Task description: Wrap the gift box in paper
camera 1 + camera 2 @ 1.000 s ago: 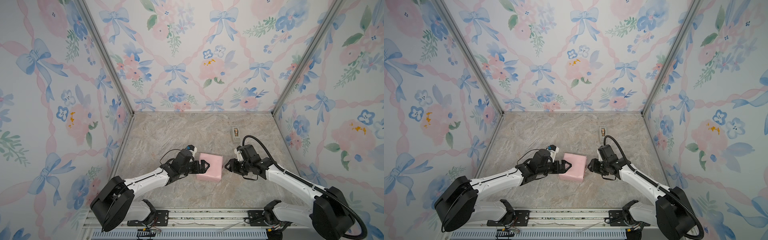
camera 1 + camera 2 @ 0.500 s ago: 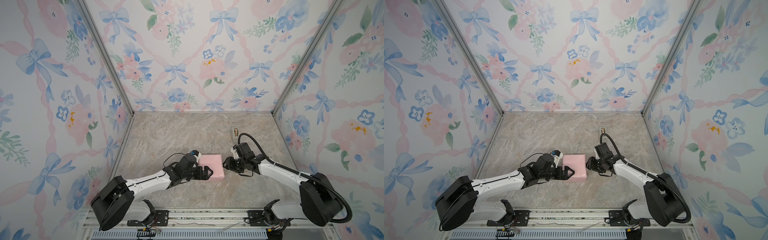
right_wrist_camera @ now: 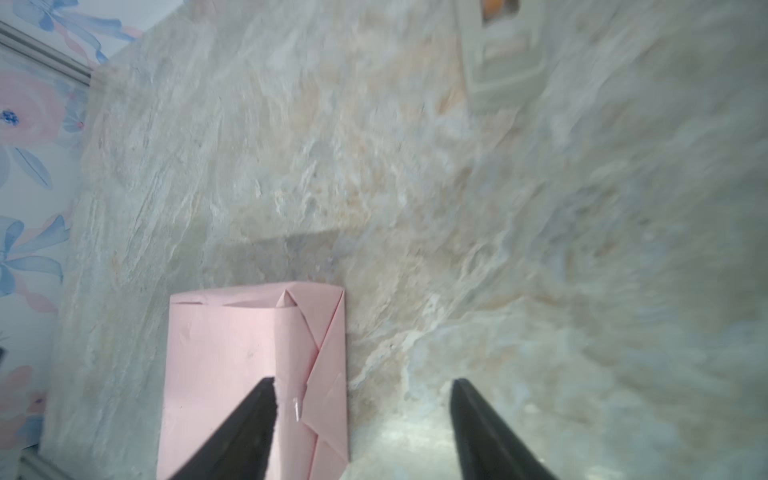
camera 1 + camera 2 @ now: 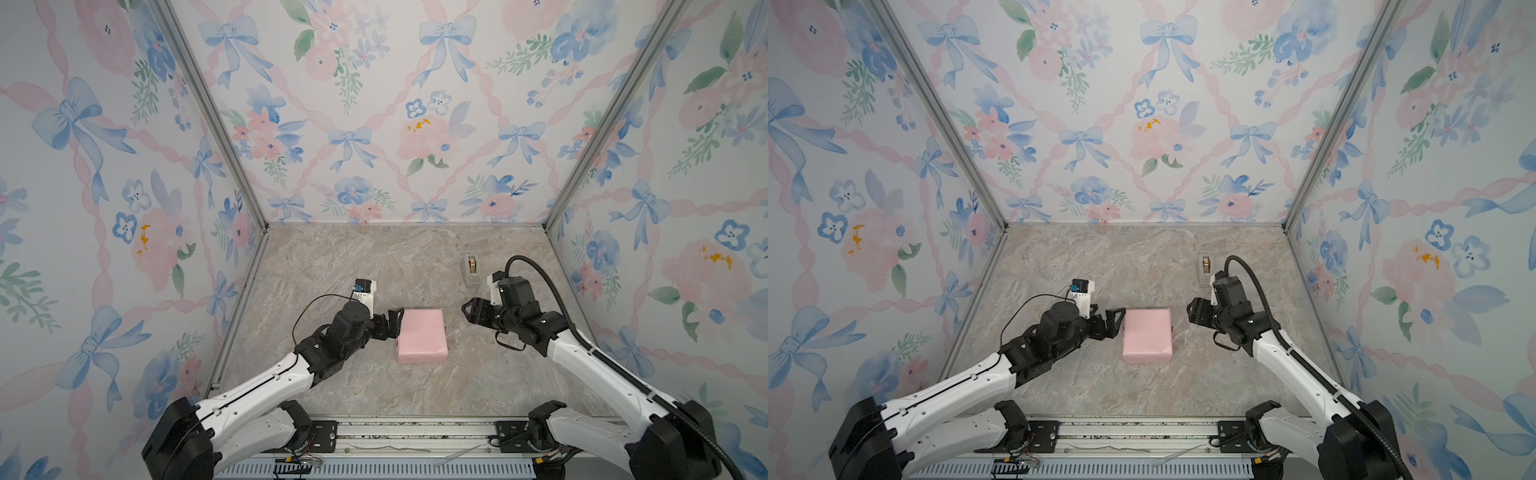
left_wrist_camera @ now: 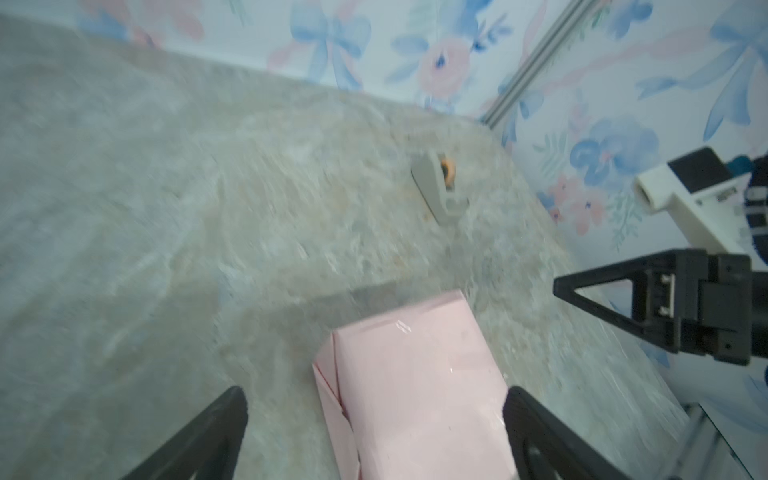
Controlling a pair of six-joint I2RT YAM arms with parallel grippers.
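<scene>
We see the gift box hidden inside pink paper (image 4: 422, 336) on the worktop (image 4: 374, 270) — our left hand (image 4: 394, 323) spread just beside it, our right hand (image 4: 467, 311) spread too, standing apart opposite.

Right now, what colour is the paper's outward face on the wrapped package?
Plain pale pink paper, no pattern; clearest in the left wrist view.

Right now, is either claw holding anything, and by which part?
Nothing. Left claw open beside the wrapped gift box; right claw open, clear of it.
</scene>
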